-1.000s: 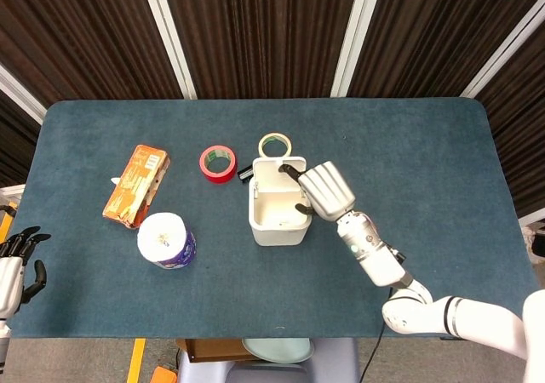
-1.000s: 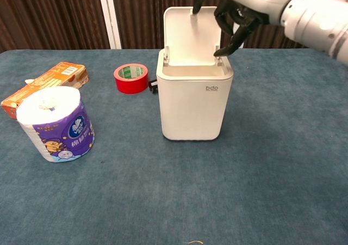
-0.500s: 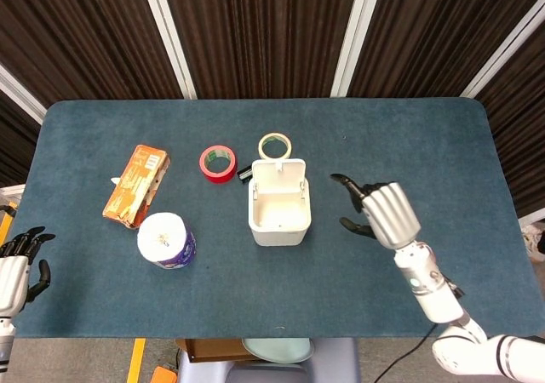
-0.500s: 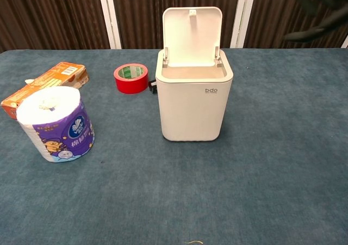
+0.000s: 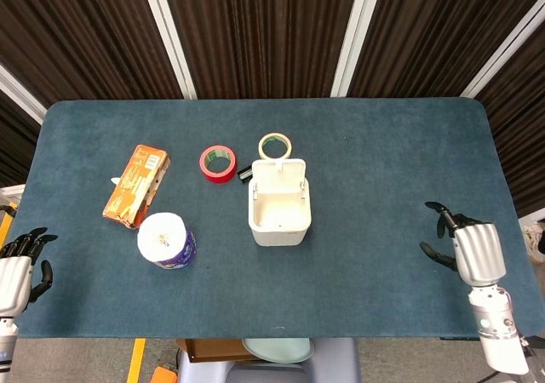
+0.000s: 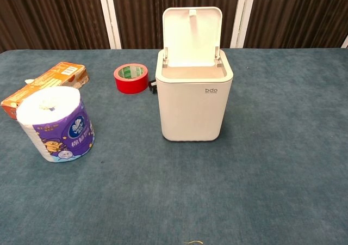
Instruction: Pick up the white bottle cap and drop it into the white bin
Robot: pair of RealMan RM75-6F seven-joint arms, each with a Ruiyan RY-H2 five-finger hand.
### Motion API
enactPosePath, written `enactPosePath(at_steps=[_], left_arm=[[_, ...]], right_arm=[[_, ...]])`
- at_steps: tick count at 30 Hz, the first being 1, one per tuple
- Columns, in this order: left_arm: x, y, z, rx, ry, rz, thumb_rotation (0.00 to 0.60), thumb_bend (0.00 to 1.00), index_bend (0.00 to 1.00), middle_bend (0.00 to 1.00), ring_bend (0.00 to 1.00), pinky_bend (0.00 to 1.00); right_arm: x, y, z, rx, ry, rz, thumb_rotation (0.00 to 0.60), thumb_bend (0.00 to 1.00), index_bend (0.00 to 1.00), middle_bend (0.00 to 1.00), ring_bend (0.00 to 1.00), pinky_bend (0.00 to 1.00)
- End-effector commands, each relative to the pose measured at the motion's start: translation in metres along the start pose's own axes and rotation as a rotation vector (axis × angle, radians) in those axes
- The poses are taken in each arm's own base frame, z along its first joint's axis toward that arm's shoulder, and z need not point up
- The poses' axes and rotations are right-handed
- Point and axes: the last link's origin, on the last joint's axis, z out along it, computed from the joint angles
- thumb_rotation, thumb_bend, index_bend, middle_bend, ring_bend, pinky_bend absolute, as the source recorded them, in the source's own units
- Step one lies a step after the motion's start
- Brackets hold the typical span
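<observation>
A: Where's the bin (image 6: 194, 106)?
B: Mid table (image 5: 400, 136), upright, lid (image 6: 192, 36) flipped up and standing at the back.

A: And the cap?
B: Can't see it. What shows of the bin's inside in the head view looks plain white, no cap visible anywhere on the cloth either.

A: Right hand (image 5: 473, 248)?
B: Well right of the bin, nr the table's right edge. Holds nothing, dark fingers (image 5: 441, 212) spread apart toward the bin. Only in head view.

A: Left hand (image 5: 19, 262)?
B: Far left of the bin, off the table's left edge, low corner of head view. Nothing in it, fingers apart.

A: What else is round the bin?
B: Red tape (image 6: 131, 78) just behind-left of it, apart. Small black thing (image 5: 245, 173) betw. the tape and the bin, too small to tell what. Pale tape ring (image 5: 274, 146) right behind the lid, head view only. Paper roll (image 6: 55, 124) in purple wrap left of the bin, upright, nearer the front. Orange box (image 5: 135, 185) lying flat further left, just behind the roll.
</observation>
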Motion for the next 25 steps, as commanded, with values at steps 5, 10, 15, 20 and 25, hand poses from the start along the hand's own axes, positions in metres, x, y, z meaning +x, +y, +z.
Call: enactPosePath(at_steps=[5,10,15,20,25], left_arm=[[-0.001,0.000,0.002,0.003,0.005,0.003,0.600,0.69,0.26,0.16,0.18,0.26],[-0.003,0.002,0.003,-0.006,0.000,0.011,0.600,0.69,0.26,0.16,0.18,0.26],[-0.004,0.003,0.003,-0.016,-0.010,0.011,0.600,0.69,0.26,0.16,0.18,0.26],[-0.004,0.003,0.003,-0.018,-0.008,0.009,0.600,0.69,0.26,0.16,0.18,0.26],[-0.004,0.002,0.003,-0.017,-0.004,0.005,0.600,0.69,0.26,0.16,0.18,0.26]], right_arm=[[-0.020,0.023,-0.003,-0.086,-0.127,-0.025,0.600,0.09,0.38,0.42,0.32,0.53],[-0.021,0.024,-0.003,-0.115,-0.241,-0.015,0.600,0.09,0.32,0.31,0.21,0.42],[-0.020,0.023,-0.003,-0.116,-0.233,-0.020,0.600,0.09,0.31,0.27,0.17,0.38],[-0.022,0.022,-0.004,-0.111,-0.244,-0.022,0.600,0.09,0.30,0.25,0.15,0.35],[-0.024,0.022,-0.004,-0.108,-0.254,-0.032,0.600,0.09,0.29,0.25,0.15,0.35]])
